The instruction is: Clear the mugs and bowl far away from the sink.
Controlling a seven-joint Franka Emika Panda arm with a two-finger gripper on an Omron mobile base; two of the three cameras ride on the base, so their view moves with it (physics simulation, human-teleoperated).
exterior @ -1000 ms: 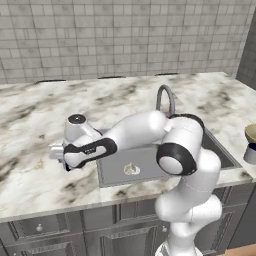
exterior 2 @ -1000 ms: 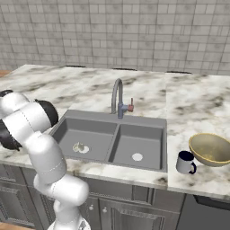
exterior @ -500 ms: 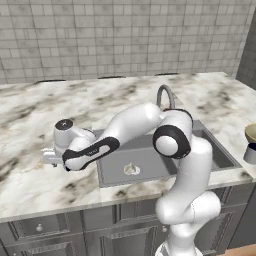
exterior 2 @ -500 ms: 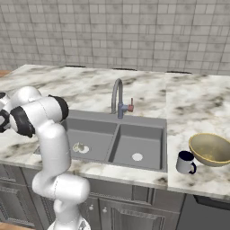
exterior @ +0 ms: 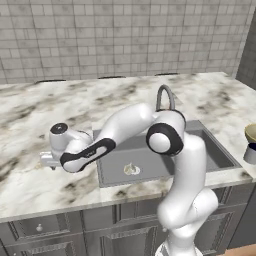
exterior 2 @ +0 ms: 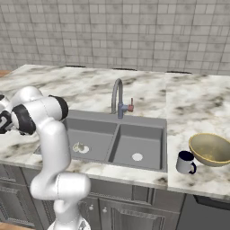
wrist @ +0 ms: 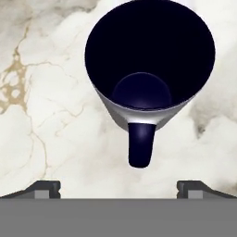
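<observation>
A mug (wrist: pixel 149 60) stands upright on the marble desk (wrist: pixel 41 92) at the top centre of my hand view, handle toward me, bare marble on all sides. My gripper (wrist: pixel 118 187) is spread wide, fingertips (wrist: pixel 44 187) low in frame, touching nothing. By the sink (exterior 2: pixel 117 140), at lower right, another mug (exterior 2: pixel 185 162) sits beside the bowl (exterior 2: pixel 209 148).

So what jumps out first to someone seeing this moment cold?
The arm folded far left over the counter, its open pincer pointing down beside an upright mug, with the handle pointing at the camera. Next, the grey sink mid-counter, and right of it a tan bowl with a second mug beside it.
</observation>
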